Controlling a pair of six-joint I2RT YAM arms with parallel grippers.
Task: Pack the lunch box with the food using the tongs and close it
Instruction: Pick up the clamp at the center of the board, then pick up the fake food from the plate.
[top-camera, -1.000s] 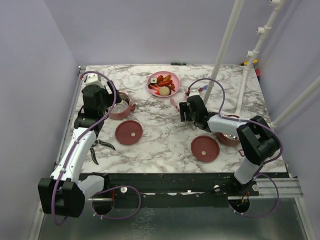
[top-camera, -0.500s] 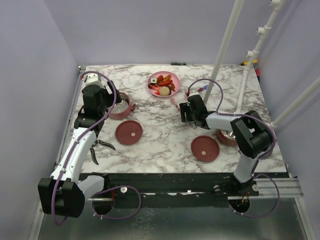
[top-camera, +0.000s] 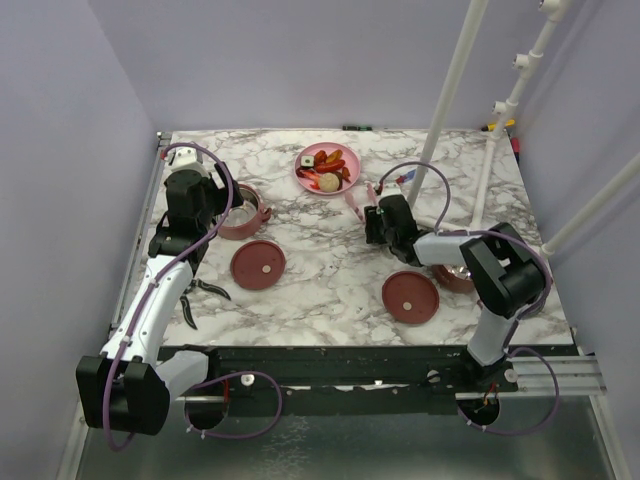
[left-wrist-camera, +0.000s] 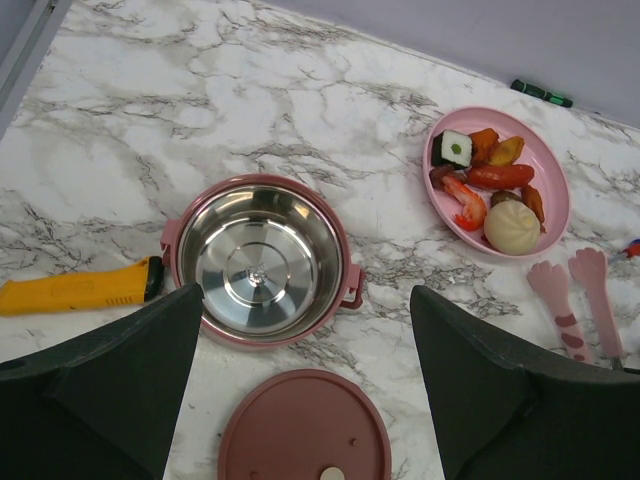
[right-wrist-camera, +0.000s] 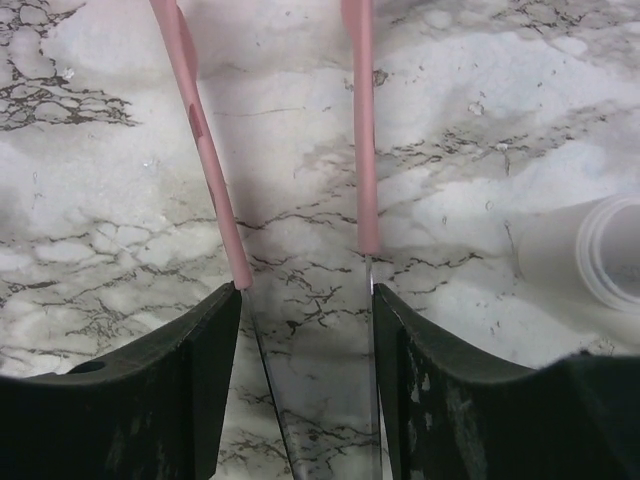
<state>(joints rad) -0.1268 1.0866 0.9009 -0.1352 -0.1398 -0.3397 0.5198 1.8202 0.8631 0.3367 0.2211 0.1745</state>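
The pink tongs (top-camera: 355, 203) lie on the marble just right of the pink plate (top-camera: 345, 180), their paddle tips (left-wrist-camera: 575, 300) toward it. My right gripper (top-camera: 374, 222) sits low at their handle end. In the right wrist view the fingers stand on either side of the two tong arms (right-wrist-camera: 205, 150), still part open and not yet shut on them (right-wrist-camera: 305, 300). The food (left-wrist-camera: 490, 180) sits on the plate (left-wrist-camera: 555, 215). One lunch box tier (left-wrist-camera: 258, 262) stands empty, and my left gripper (left-wrist-camera: 305, 330) hovers wide open above it. A second tier (top-camera: 458, 276) is partly hidden by my right arm.
Two maroon disc lids (top-camera: 258, 264) (top-camera: 410, 297) lie flat in the front half. Black-handled pliers (top-camera: 195, 295) rest by the left arm. A yellow-handled tool (left-wrist-camera: 75, 290) lies left of the tier. White poles (top-camera: 450, 90) rise at the back right. A clear round piece (right-wrist-camera: 610, 250) lies right of the tongs.
My right gripper has come down at the tongs' handle end and its jaws have narrowed toward the two arms. The left arm has stayed still.
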